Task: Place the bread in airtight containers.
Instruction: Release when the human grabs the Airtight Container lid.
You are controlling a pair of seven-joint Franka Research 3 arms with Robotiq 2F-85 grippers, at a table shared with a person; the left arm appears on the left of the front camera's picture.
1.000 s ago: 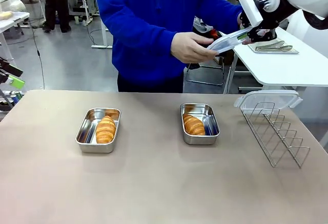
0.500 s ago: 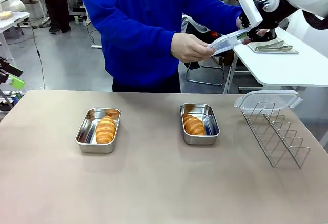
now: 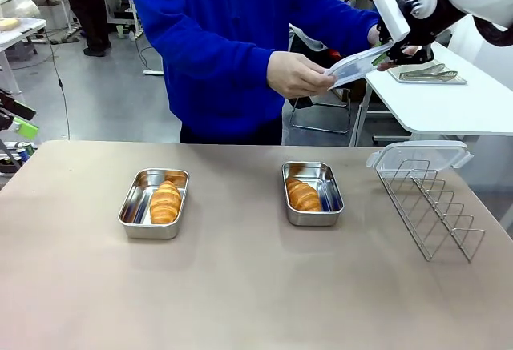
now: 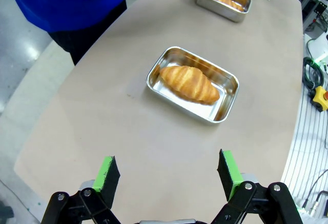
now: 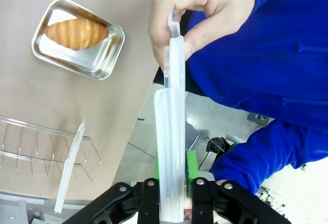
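Two tins, front view: the left tin (image 3: 143,198) and the right tin (image 3: 325,186) stand uncovered on the table (image 3: 256,286), both left of the wire rack (image 3: 433,210), the right tin nearer it.
Rolls: the left roll (image 3: 165,203) lies in the left tin, the right roll (image 3: 303,196) in the right tin.
Lids: a spare lid (image 3: 418,156) rests on the rack's far end. The handed lid (image 3: 353,65) hangs high beyond the table's far edge, between the person's hand (image 3: 298,74) and the right claw (image 3: 383,55).
Left wrist view: the left claw (image 4: 168,174) hovers empty over bare table, green pads spread wide. The left tin (image 4: 218,108) lies ahead of it.
Right wrist view: the handed lid (image 5: 171,106) runs edge-on between the right claw's fingers, with the hand pinching its far end. Whether the claw clamps it or merely flanks it cannot be told.
Progress: the bread is in. By this showing, both tins await lids and clipping.
Setting: matte beige tabletop, with a grey workshop floor (image 3: 104,102) and a white side table (image 3: 449,106) beyond the rack.
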